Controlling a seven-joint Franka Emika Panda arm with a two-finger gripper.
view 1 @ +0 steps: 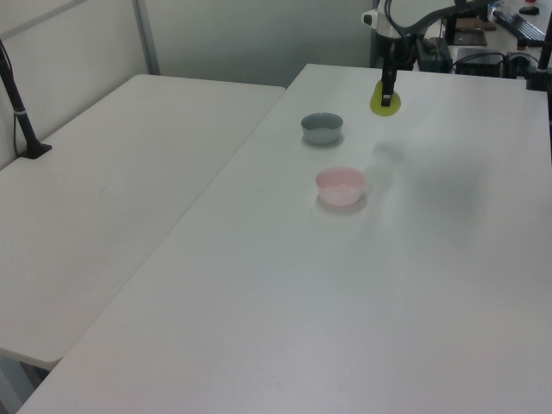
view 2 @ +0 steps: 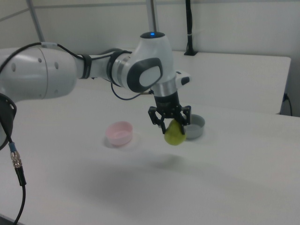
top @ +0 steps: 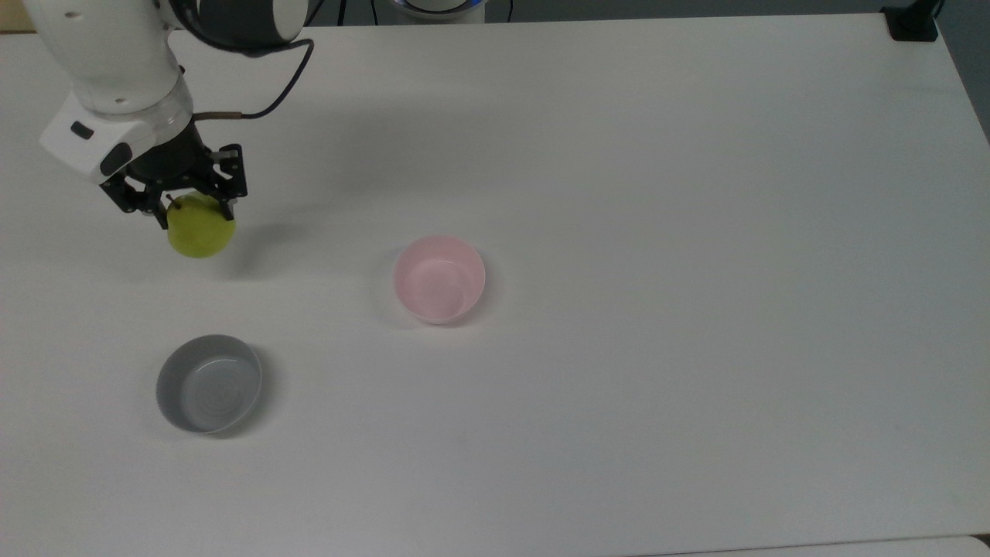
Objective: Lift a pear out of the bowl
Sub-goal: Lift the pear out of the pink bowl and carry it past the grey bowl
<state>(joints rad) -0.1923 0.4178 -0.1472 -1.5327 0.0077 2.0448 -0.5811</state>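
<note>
Yellow-green pear [top: 200,234] clamped by upper part in pincer [top: 196,217], held above white counter [top: 696,232] at top view's far left. Pink bowl [top: 438,278] empty, well apart to top view's right. Grey bowl [top: 209,383] empty, nearer. Pick-up appears complete.

The supporting surface is a white table [top: 696,232] with a plain matte top. Two items rest directly on it. A pale pink bowl [top: 438,278] stands upright near the middle of the top view. A grey, shallower bowl [top: 209,383] stands upright toward the top view's lower left, well apart from the pink one. In the left view a second white table [view 1: 129,190] adjoins on the left view's left
</note>
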